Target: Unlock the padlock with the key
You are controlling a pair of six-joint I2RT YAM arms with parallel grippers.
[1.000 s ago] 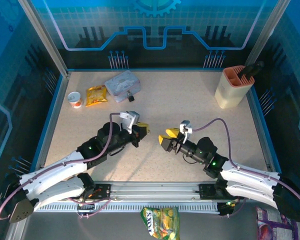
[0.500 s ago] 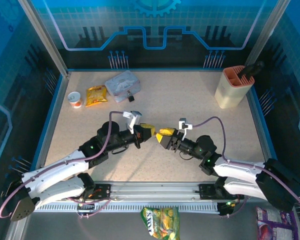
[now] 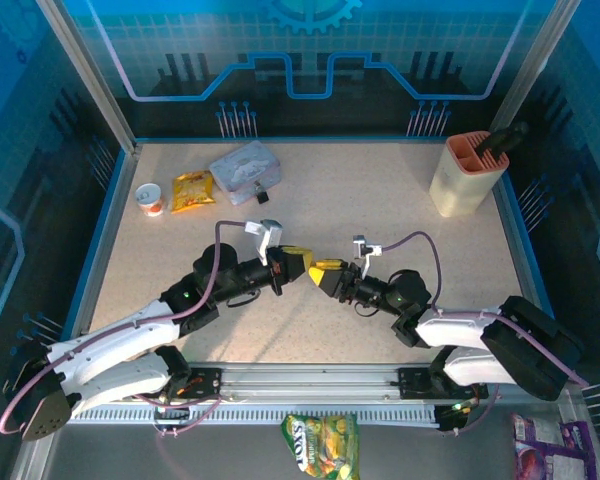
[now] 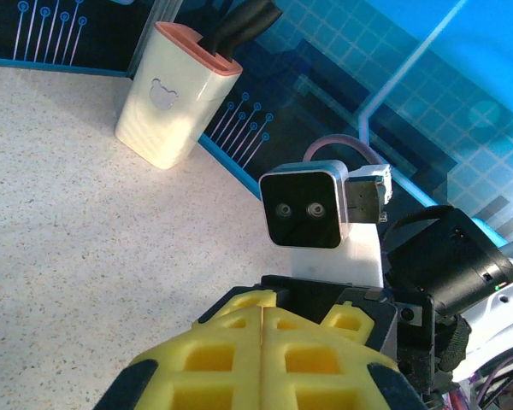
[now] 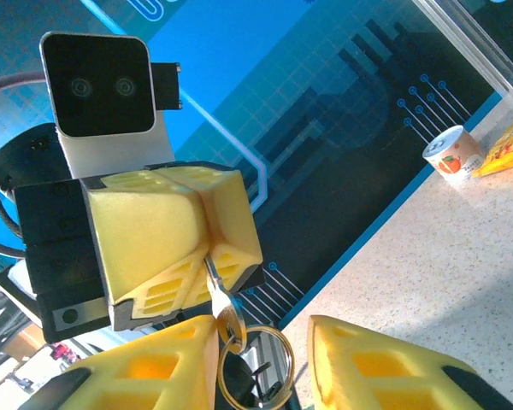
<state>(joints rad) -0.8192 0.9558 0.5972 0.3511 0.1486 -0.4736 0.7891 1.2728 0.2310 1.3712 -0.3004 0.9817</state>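
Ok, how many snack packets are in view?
2: a yellow packet far left on the table beside the small cup, a green-yellow packet below the near rail. The purple thing bottom right may be another.

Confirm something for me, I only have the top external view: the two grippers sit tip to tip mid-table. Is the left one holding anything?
Observer: Yes. In the right wrist view the left gripper pinches a thin key between its shut pads.
Operator: Anything attached to the key?
Observer: A metal ring hangs off its lower end.
Operator: Right gripper on it yet?
Observer: No. The right gripper is open, and the ring hangs between its fingers.
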